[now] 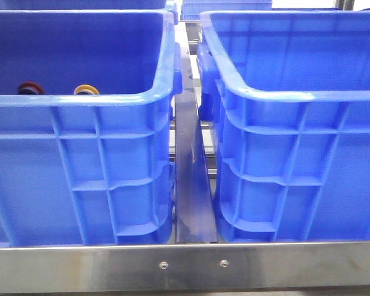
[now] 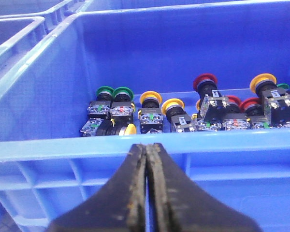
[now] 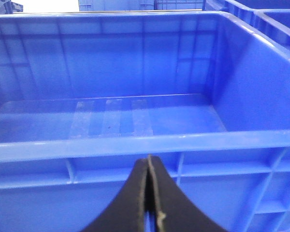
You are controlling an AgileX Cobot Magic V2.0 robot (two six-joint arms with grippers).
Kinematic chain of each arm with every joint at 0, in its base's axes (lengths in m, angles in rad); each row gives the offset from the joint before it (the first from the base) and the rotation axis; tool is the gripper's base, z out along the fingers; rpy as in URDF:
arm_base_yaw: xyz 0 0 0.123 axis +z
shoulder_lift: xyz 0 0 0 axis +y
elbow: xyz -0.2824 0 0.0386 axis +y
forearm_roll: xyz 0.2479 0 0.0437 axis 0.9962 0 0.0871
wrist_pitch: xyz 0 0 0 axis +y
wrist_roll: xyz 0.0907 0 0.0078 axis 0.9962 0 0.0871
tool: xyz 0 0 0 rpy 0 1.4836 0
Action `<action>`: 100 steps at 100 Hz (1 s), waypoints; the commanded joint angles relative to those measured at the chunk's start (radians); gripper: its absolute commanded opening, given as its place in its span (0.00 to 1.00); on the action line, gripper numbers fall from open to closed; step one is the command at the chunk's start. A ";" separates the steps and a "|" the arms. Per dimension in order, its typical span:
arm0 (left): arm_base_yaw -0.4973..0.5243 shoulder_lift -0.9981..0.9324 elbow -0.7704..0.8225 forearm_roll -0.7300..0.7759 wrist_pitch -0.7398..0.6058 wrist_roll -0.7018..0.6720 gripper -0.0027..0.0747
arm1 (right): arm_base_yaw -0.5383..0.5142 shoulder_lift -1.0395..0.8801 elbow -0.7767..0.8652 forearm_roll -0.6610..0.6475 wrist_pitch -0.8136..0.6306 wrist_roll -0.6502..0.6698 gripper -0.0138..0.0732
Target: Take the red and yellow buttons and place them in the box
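Note:
The left blue crate (image 1: 80, 102) holds several push buttons. From the front only a red cap (image 1: 29, 87) and a yellow cap (image 1: 85, 90) show above its near rim. In the left wrist view, red buttons (image 2: 205, 82) and yellow buttons (image 2: 262, 82) stand among green ones (image 2: 105, 91) on the crate floor. My left gripper (image 2: 146, 147) is shut and empty, outside the near wall just below the rim (image 2: 63, 145). The box (image 1: 296, 95) on the right is empty inside (image 3: 135, 140). My right gripper (image 3: 149, 158) is shut and empty against its near wall. Neither gripper shows in the front view.
A dark metal rail (image 1: 194, 185) runs in the narrow gap between the two crates. A steel table edge (image 1: 185, 265) crosses the front. More blue crates stand behind (image 1: 222, 7) and beside the left crate (image 2: 14, 29).

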 commanded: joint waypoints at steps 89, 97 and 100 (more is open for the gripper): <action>-0.002 0.112 -0.270 -0.063 0.142 -0.012 0.01 | -0.005 -0.021 0.006 -0.014 -0.078 0.003 0.05; -0.002 0.174 -0.319 -0.063 0.181 -0.012 0.01 | -0.005 -0.021 0.006 -0.014 -0.078 0.003 0.05; -0.002 0.196 -0.341 -0.063 0.196 -0.012 0.01 | -0.005 -0.021 0.006 -0.014 -0.078 0.003 0.05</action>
